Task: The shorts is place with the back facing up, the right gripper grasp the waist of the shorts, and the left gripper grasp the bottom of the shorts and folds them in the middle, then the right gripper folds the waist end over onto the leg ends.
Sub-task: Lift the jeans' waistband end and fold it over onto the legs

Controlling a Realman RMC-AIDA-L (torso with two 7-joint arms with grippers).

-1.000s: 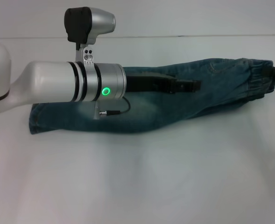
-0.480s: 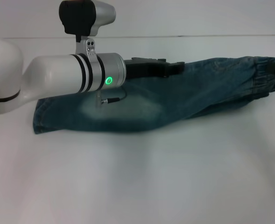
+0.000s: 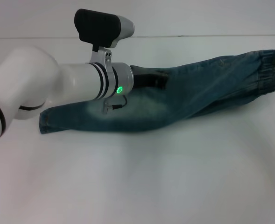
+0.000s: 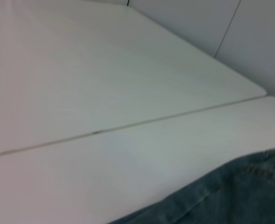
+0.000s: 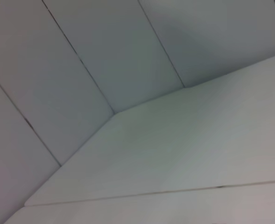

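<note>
lengthwise fold looks done, shorts [image 3: 174, 95] one leg wide on desk [image 3: 137, 177] | left claw [image 3: 149, 80] over them, can't tell its grip | right claw's tip just in sight | waist-to-hems fold left

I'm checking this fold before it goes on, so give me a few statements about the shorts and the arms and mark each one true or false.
1. The shorts are already folded lengthwise into one long strip. True.
2. The waist of the shorts lies on the robot's left. False: it lies on its right; the leg ends lie on its left.
3. The left tool is over the denim. True.
4. The right tool is visible in the head view. True: its tip is just in frame.
5. A green ring glows on the left wrist. True.
</note>
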